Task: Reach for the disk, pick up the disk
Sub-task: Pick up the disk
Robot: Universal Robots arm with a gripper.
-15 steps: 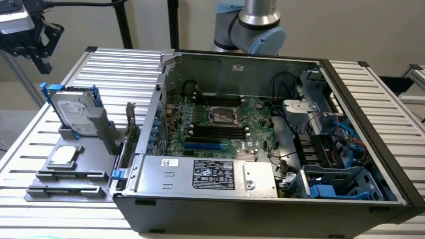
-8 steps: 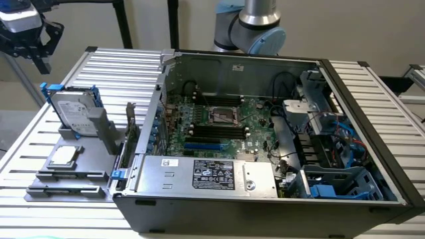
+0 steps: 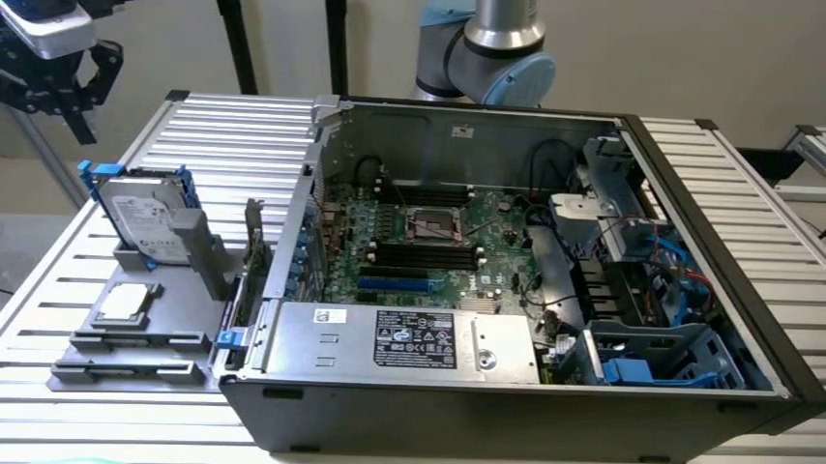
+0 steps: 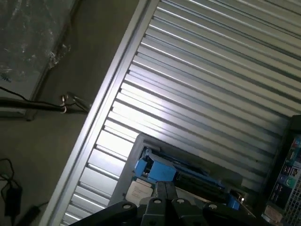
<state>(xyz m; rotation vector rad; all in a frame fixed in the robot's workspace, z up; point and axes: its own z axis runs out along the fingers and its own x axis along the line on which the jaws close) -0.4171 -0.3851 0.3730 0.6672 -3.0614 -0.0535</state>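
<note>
Disk (image 3: pixel 145 224) is seen upright in grey holder (image 3: pixel 174 259) at exterior view's left, long axis vertical, below gripper (image 3: pixel 58 92) raised well above; finger state cannot be told. Wrist view: disk (image 4: pixel 155 169) is framed just beyond gripper (image 4: pixel 164 207)

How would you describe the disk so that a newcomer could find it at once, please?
Start at the open computer case, then look to the exterior view's left at the grey holder on the slatted table. The disk stands upright there in a blue frame; the small square chip lies flat.
</note>
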